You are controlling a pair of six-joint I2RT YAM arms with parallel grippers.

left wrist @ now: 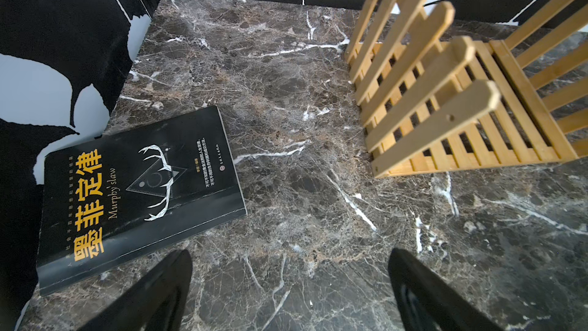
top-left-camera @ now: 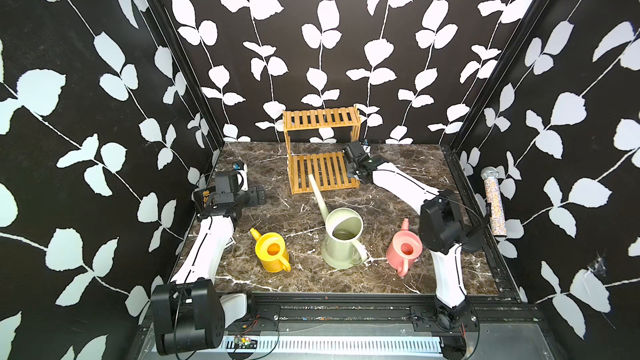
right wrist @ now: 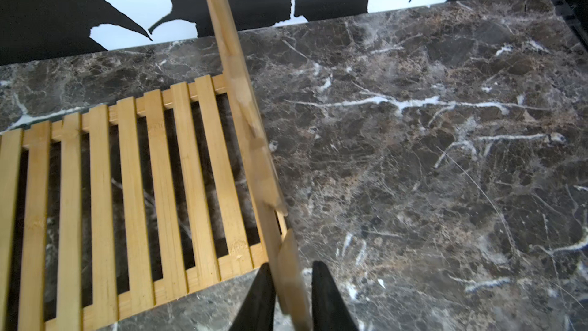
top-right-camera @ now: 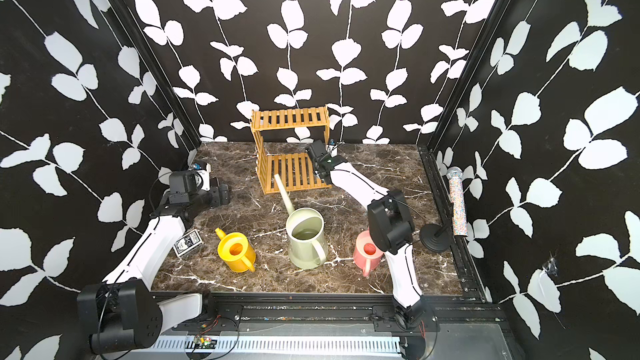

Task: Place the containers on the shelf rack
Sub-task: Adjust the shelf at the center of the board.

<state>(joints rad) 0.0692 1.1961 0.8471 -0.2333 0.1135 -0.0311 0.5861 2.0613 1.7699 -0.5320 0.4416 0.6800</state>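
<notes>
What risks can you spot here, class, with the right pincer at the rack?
The right pincer is part open around one side slat of the shelf rack; a pull there might tilt or tip it.
The green can has its spout aimed at the rack's front; a shifted rack might knock it over.

The two-tier bamboo rack (top-left-camera: 320,119) is standing at the surface's (top-left-camera: 263,157) back. Nearer the front, three are sitting upright in a row: yellow can (top-left-camera: 272,252) left, green can (top-left-camera: 343,240) midway, spout pointing toward the rack, pink can (top-left-camera: 403,249) right.
</notes>
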